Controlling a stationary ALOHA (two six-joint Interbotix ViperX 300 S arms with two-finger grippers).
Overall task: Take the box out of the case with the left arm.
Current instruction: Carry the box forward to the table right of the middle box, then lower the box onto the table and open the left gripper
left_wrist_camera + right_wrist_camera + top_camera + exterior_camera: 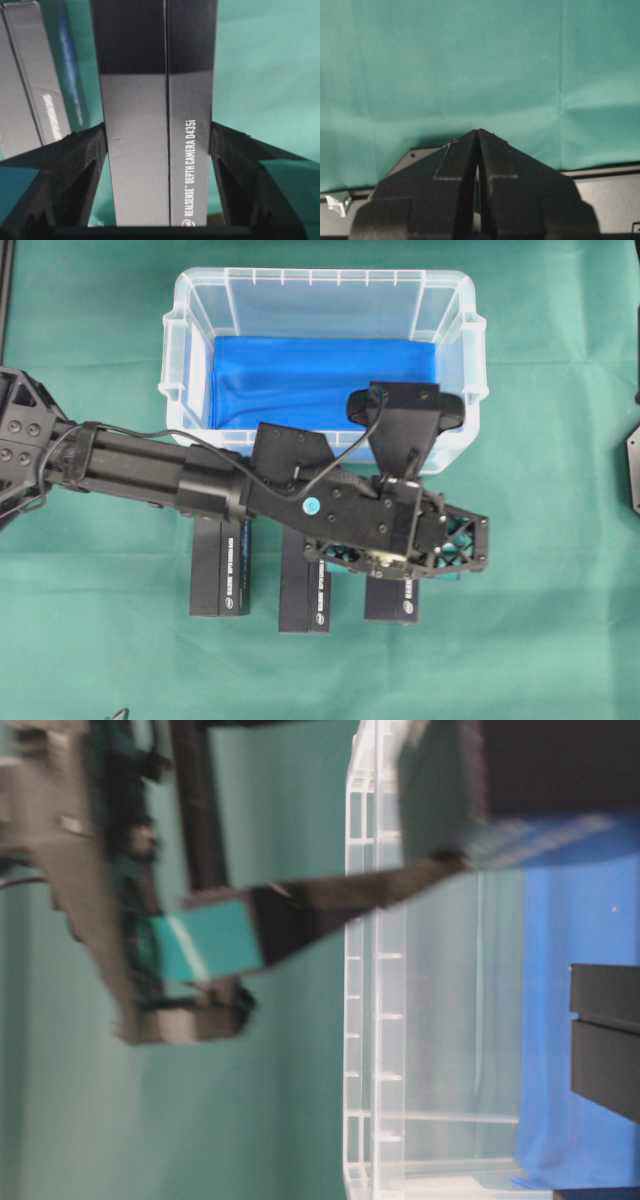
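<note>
Overhead view: our left gripper (470, 545) is clamped on a black box (392, 597) outside the clear case (320, 290), low over the green cloth (550, 640) beside two others (220, 580), so we judge only setting it down and letting go remain.

Clear case (320, 300), blue-lined, black box (155, 125) between left hand (157, 150) fingers
</note>
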